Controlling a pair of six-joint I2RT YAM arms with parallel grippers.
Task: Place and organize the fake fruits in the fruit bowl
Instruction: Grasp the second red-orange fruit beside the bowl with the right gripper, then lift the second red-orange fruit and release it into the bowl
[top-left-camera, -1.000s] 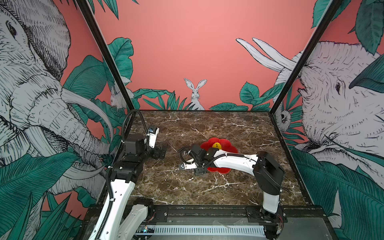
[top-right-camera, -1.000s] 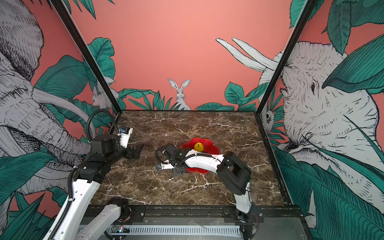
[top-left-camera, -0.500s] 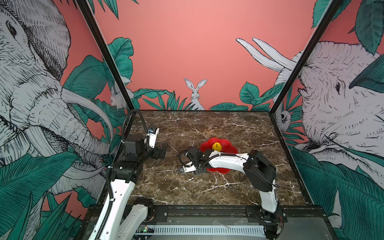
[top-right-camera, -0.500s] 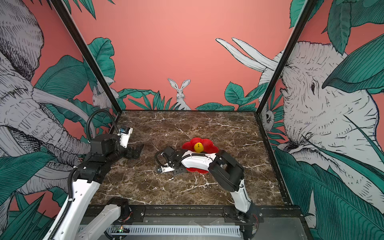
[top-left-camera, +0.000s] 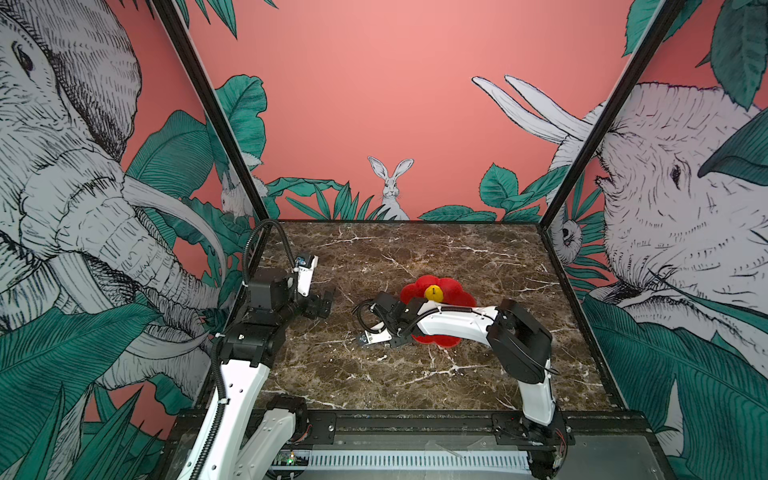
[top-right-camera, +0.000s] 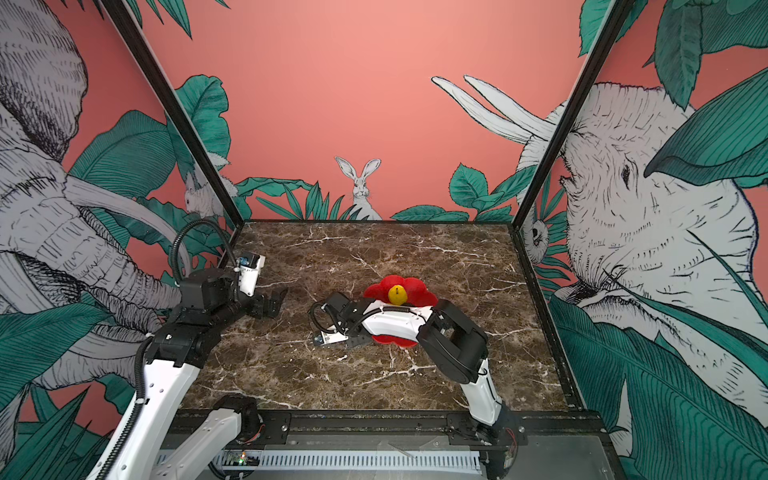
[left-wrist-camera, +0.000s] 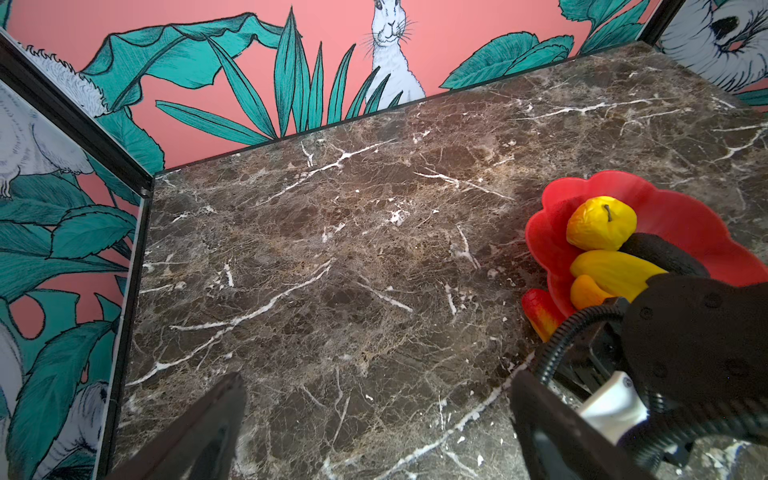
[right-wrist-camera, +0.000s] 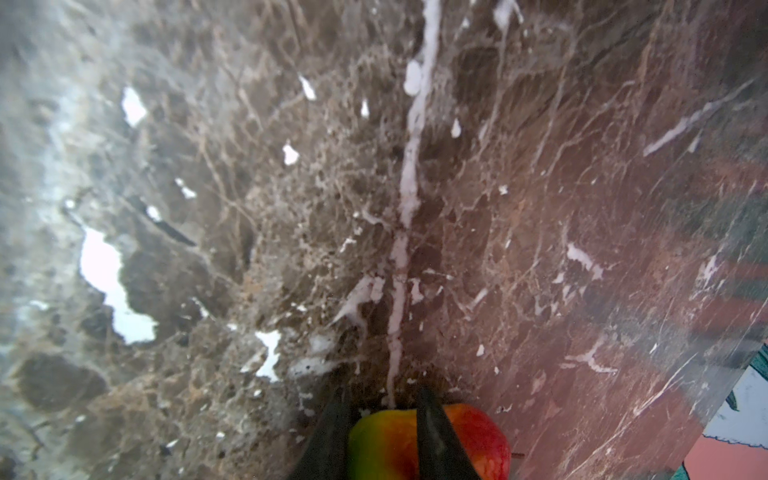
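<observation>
Grips red-yellow fruit in right pincer, flat on surface, long axis crosswise to fingers, red end out; bowl just beside; left pincer spread wide.

The fruit bowl is a glossy red, flower-shaped dish with a scalloped rim. It is sitting upright on the marble, right of centre in both top views. Inside it, the round yellow fruit is resting with its dark stem up. The yellow oblong fruit is lying against it, an orange-yellow elongated fruit is tucking in by the rim, and a dark blackish oblong is lying behind them, partly hidden. The red-orange elongated fruit is lying outside the bowl, just beside its rim — the right gripper is pinching it between its fingers.
</observation>
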